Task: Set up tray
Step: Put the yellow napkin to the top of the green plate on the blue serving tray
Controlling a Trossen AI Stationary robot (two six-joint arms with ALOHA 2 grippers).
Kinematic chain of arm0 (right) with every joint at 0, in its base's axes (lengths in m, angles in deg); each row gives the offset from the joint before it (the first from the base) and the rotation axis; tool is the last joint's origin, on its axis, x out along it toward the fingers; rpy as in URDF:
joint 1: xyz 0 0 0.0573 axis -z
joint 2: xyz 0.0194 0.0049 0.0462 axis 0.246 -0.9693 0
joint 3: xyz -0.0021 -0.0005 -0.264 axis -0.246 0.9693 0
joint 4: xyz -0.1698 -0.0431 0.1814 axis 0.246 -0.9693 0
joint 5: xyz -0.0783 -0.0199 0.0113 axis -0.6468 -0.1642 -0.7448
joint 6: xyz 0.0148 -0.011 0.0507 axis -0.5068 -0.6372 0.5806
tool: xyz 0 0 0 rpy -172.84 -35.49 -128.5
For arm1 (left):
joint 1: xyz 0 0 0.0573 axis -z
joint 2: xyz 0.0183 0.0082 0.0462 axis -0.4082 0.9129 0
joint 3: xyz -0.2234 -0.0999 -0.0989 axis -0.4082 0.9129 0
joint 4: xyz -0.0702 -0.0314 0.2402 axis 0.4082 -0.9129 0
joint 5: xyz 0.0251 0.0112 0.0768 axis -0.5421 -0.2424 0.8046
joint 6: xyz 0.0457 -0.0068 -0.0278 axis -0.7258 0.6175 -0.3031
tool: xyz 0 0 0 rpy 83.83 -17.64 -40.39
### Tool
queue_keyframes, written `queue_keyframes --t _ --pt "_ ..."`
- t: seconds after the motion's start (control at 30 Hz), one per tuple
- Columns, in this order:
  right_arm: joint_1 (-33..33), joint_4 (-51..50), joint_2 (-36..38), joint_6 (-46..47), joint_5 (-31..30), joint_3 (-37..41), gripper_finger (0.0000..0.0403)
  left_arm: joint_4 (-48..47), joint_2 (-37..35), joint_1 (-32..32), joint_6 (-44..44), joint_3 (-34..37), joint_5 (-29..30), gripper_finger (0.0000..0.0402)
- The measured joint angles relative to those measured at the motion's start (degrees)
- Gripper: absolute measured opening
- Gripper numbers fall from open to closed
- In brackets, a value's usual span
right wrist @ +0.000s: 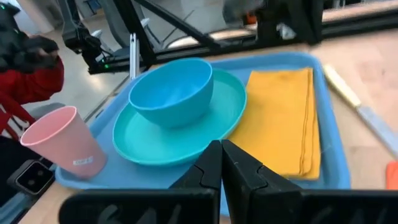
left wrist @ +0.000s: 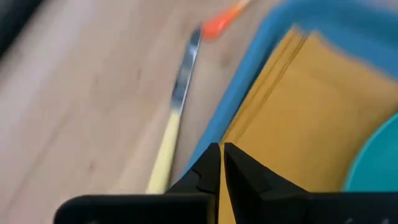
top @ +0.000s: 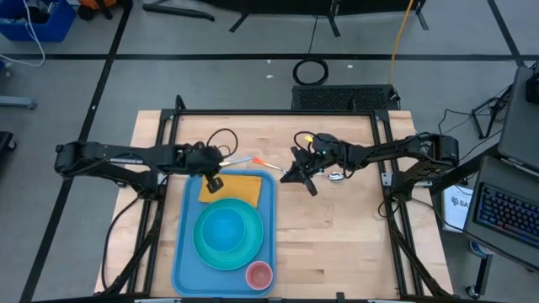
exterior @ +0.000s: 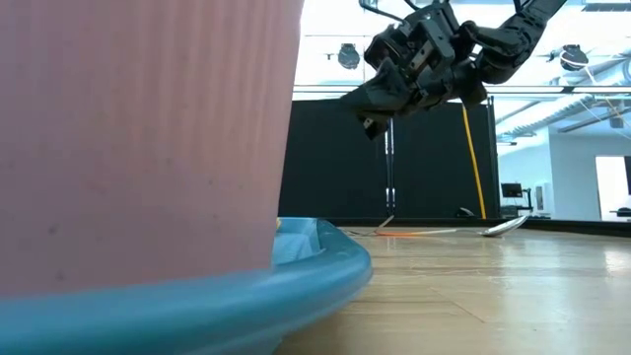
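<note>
The light-blue tray (top: pixel 184 252) lies on the wooden table, toward its near left. On it are a turquoise plate (right wrist: pixel 155 140) with a blue bowl (right wrist: pixel 171 90) sitting in it, a pink cup (right wrist: pixel 62 146) and a folded yellow napkin (right wrist: pixel 283 118). My left gripper (left wrist: pixel 221 158) is shut and hovers over the tray's far rim beside the napkin, holding nothing. My right gripper (right wrist: pixel 221 158) is shut and empty. It hangs above the table to the right of the tray (top: pixel 293 175).
A knife with a yellow handle (left wrist: pixel 166 140) and an orange-handled utensil (left wrist: pixel 219 22) lie on the wood just beyond the tray's far rim. A spoon (top: pixel 335 177) lies under the right arm. Bare wood extends to the right of the tray.
</note>
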Motion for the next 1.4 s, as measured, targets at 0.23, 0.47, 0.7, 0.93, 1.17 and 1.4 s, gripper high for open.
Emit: queue_keyframes --t 0.23,0.47,0.7,0.93,1.17,1.4 --pt "-0.38 -6.84 -0.45 -1.33 -1.54 -2.2 0.0 9.7 -4.35 4.38 -5.53 -0.07 5.29 0.0021" --pt "-2.34 -16.05 -9.41 -6.0 -3.15 -10.62 0.0 13.52 -5.63 7.96 -7.41 -0.09 10.44 0.0021" --pt "-2.2 -18.28 -18.29 -6.31 1.95 -17.23 0.0 13.88 -5.64 10.87 -7.55 -0.11 13.28 0.0021" --pt "-0.26 -28.4 -18.58 -10.82 4.91 -22.67 0.0 13.44 -5.68 11.5 -7.94 -0.11 13.32 0.0021" --pt "0.83 -28.0 -22.76 -9.78 5.24 -26.63 0.0 13.53 -5.68 11.47 -8.44 -0.11 13.5 0.0021" --pt "-0.19 -27.38 -29.6 -6.74 7.83 -30.4 0.0 13.52 -5.68 11.47 -8.59 -0.11 14.79 0.0021"
